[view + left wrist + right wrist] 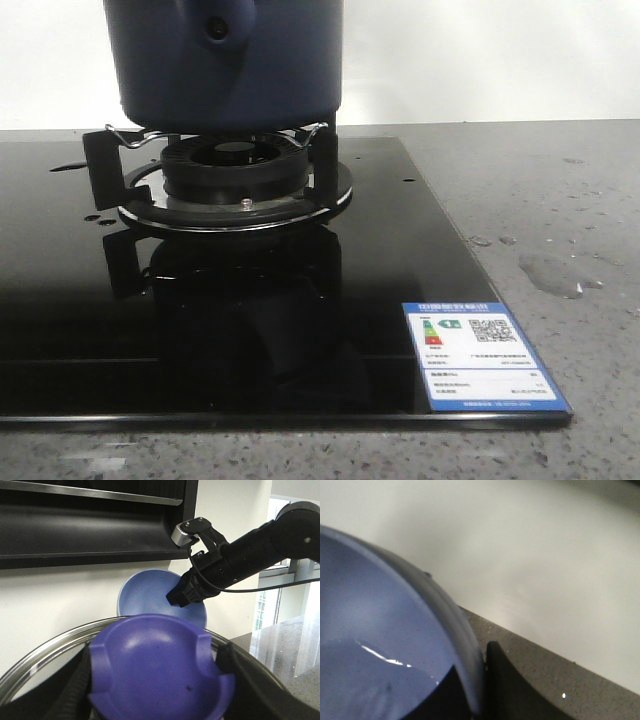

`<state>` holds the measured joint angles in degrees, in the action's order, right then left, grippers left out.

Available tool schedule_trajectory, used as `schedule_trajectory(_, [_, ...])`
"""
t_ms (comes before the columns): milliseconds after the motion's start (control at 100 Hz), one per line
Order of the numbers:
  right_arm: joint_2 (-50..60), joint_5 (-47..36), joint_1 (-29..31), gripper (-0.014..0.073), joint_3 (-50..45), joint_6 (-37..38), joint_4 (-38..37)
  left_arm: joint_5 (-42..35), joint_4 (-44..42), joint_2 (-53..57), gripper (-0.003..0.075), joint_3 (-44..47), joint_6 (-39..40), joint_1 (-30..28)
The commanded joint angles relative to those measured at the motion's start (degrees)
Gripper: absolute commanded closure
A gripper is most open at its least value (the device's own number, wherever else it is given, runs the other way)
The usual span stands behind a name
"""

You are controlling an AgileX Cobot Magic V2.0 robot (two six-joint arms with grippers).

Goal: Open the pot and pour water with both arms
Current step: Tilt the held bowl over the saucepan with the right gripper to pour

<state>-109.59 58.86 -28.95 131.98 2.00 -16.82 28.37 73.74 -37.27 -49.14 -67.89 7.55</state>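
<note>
Left fingers (250,675) are clamped on either side of the lid (45,655) knob (157,672). Beyond them, the right fingers (182,592) are closed on the rim of the bowl (145,592), one inside and one outside. The pot (225,60) stands lidless on the burner (235,170), and no fingers appear near it. Water (555,275) forms a puddle and drops on the bench (590,180), beside the hob (80,320).

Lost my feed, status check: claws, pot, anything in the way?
Left claw shut on lid knob. Right claw shut on blue bowl rim, water inside. Pot on burner. Puddle on counter, right of hob.
</note>
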Motion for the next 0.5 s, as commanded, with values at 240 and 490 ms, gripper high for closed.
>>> schedule_trajectory(240, [0.70,-6.31,-3.01,0.0634,2.09,2.60,-14.29,-2.57,1.08,0.05,0.0441,-1.77,0.54,2.18])
schedule_trajectory(490, [0.43,-6.86,-6.30,0.0634,2.09,4.24,-24.36,-2.64,0.08,0.05,0.0441,-1.77,0.54,2.68])
